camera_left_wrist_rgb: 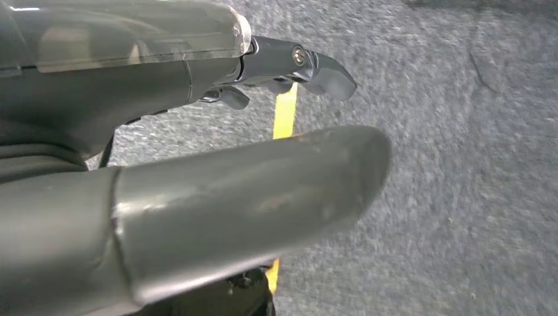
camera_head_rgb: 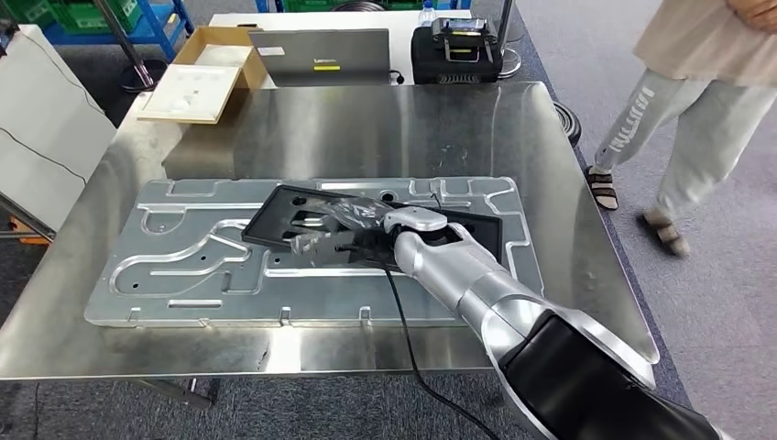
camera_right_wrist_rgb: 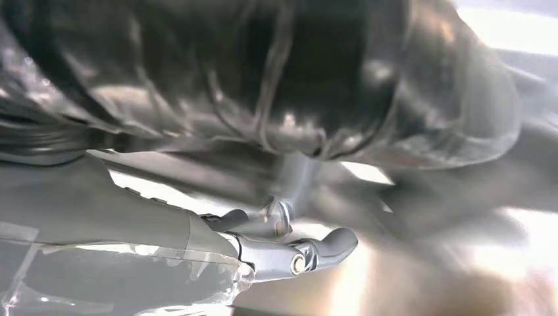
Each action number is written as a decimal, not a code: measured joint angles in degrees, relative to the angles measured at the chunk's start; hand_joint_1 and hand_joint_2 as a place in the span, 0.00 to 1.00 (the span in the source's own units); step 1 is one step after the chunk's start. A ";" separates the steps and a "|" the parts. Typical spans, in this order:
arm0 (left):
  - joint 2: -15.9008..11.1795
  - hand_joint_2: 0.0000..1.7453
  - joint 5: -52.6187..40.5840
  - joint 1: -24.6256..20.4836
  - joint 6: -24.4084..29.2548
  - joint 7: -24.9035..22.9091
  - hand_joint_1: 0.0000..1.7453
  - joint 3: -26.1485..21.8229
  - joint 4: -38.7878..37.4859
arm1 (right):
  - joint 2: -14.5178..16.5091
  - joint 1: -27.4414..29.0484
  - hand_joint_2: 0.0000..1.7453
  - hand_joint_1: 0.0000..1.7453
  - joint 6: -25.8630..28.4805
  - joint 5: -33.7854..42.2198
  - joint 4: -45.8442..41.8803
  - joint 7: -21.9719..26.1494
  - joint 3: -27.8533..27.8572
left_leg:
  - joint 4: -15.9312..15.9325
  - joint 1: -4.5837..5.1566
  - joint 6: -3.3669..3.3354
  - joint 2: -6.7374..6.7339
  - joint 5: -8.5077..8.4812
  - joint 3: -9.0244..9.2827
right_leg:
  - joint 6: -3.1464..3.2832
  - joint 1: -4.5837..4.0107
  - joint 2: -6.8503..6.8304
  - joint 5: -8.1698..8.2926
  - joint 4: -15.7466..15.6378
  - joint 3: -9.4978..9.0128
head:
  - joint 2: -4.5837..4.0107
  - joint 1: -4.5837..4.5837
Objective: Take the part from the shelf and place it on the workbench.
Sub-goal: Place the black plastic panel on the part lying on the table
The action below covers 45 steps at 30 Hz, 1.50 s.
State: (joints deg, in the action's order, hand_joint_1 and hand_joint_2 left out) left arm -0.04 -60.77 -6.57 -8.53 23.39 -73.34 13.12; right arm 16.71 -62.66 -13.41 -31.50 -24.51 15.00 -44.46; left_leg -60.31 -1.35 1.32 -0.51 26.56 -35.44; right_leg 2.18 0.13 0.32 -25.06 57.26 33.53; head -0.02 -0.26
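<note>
The right arm (camera_head_rgb: 476, 284) is a silver, glossy tube of rounded segments, widening into a black shell (camera_head_rgb: 596, 385) near the shoulder. A pale grey cap (camera_head_rgb: 417, 218) sits on the wrist. A black cable (camera_head_rgb: 412, 357) runs from the wrist and hangs along the arm. The right hand (camera_head_rgb: 344, 234) is dark grey under a clear plastic cover. In the right wrist view its fingers (camera_right_wrist_rgb: 329, 245) are grey metal with a round screw (camera_right_wrist_rgb: 298, 264) at a knuckle. The left hand (camera_left_wrist_rgb: 197, 164) has a thick, smooth grey thumb (camera_left_wrist_rgb: 263, 197), scuffed in places, dark fingers (camera_left_wrist_rgb: 316, 66) with a small screw (camera_left_wrist_rgb: 300, 55), and a clear cover (camera_left_wrist_rgb: 131, 33).
</note>
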 joint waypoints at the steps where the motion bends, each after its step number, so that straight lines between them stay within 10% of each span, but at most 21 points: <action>1: -0.09 0.00 0.03 -0.10 -0.44 0.15 0.00 0.03 -0.01 | -0.20 0.13 0.00 0.00 0.50 3.44 -1.95 2.13 1.98 | -3.33 -0.06 0.19 0.01 1.86 -1.46 | 0.19 0.05 -0.04 0.05 -0.09 -0.04 | 0.00 0.01; 3: -0.33 0.00 0.24 -0.18 -1.04 0.32 0.00 0.04 -0.01 | -0.90 1.27 0.00 0.00 2.31 9.62 -7.27 4.60 6.12 | -10.99 -0.08 0.51 0.02 5.08 -4.92 | 0.34 -0.01 -0.14 0.01 -0.08 -0.07 | 0.00 0.00; 5: -0.50 0.00 0.62 -0.10 -1.40 0.53 0.00 0.05 -0.01 | -2.11 3.25 0.00 0.00 5.05 13.86 -13.89 5.54 9.70 | -12.65 -0.15 0.66 0.02 4.49 -5.71 | 0.28 0.03 -0.17 -0.08 0.00 -0.14 | 0.00 0.00; 10: -0.95 0.00 3.11 1.29 -1.77 3.78 0.00 -0.15 -0.02 | -15.48 24.10 0.00 0.00 17.77 22.69 -54.23 16.51 24.39 | 2.51 -0.21 -0.31 0.86 -1.50 2.34 | -1.61 -0.28 -1.73 -1.46 0.24 -1.38 | 0.00 -0.01; 14: -1.23 0.00 3.92 4.04 -1.59 4.83 0.00 -0.58 -0.03 | -20.52 42.16 0.00 0.00 12.14 26.30 -80.19 24.34 45.79 | 2.86 0.13 -2.25 1.10 -0.89 2.72 | -2.86 0.03 -1.77 -2.87 1.38 -1.35 | 0.00 -0.01; 19: -1.27 0.00 4.20 3.36 -1.26 5.39 0.00 -1.05 -0.03 | -21.87 56.13 0.00 0.00 13.95 26.89 -96.98 25.20 60.44 | 3.03 0.35 -3.46 0.67 -0.73 2.77 | -3.65 0.30 -0.59 -9.96 16.45 5.99 | 0.00 -0.03; 21: -1.25 0.00 4.23 3.30 -1.22 5.46 0.00 -1.37 -0.03 | -21.98 59.90 0.00 0.00 14.62 27.38 -100.82 25.19 64.37 | 2.95 0.46 -3.47 0.56 -0.72 2.85 | -3.43 0.28 -0.56 -7.68 14.29 5.07 | 0.00 -0.02; 24: -1.16 0.00 4.32 3.01 -1.21 5.51 0.00 -1.60 -0.03 | -21.96 63.50 0.00 0.00 14.79 27.57 -104.82 25.19 68.20 | 2.71 0.77 -3.17 0.43 -0.75 2.89 | -2.57 0.00 -0.58 -2.77 3.12 -0.55 | 0.00 -0.02; 28: -1.14 0.00 4.67 2.91 -0.90 5.49 0.00 -1.84 -0.03 | -21.26 69.78 0.00 0.00 16.35 26.53 -108.51 25.19 70.39 | 2.57 0.98 -2.06 0.42 -0.82 2.68 | -1.70 -0.04 -0.66 -1.55 0.58 -1.35 | 0.00 0.00; 35: -1.02 0.00 4.72 3.09 -0.46 4.87 0.00 -2.19 -0.03 | -17.15 78.00 0.00 0.00 18.10 25.39 -111.39 25.15 71.35 | -12.67 0.69 -0.46 0.42 10.44 -1.21 | -0.34 0.24 -0.85 1.02 0.29 1.58 | 0.00 0.02; 40: -1.07 0.00 6.44 2.78 0.16 4.38 0.00 -2.40 -0.01 | -14.41 81.74 0.00 0.00 16.87 25.97 -111.33 25.14 72.36 | 4.13 0.99 -1.51 0.58 5.34 10.20 | -1.38 0.07 -0.71 3.02 0.76 3.40 | 0.00 0.01; 43: -1.04 0.00 7.21 3.00 0.33 4.53 0.00 -2.35 -0.01 | -11.91 82.62 0.00 0.00 13.50 26.30 -110.91 25.11 74.20 | 4.96 1.24 -2.75 0.52 3.97 10.07 | -2.45 0.18 -0.60 4.25 0.48 3.58 | 0.00 0.00; 45: -1.00 0.00 7.25 3.08 0.32 4.60 0.00 -2.35 0.00 | -10.06 83.05 0.00 0.00 11.15 26.40 -110.39 25.11 76.02 | 5.19 1.07 -3.60 0.16 2.58 9.02 | -3.06 0.35 -0.39 2.14 1.92 4.37 | 0.00 -0.03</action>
State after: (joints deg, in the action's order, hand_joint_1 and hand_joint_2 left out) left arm -1.05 -53.52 -3.49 -8.21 27.99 -75.70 13.12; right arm 6.64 20.39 -2.26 -5.09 -134.90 40.11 31.56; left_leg -55.12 -0.28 -2.28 -0.35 29.14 -26.42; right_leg -0.88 0.48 -0.07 -22.92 59.18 37.90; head -0.02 -0.29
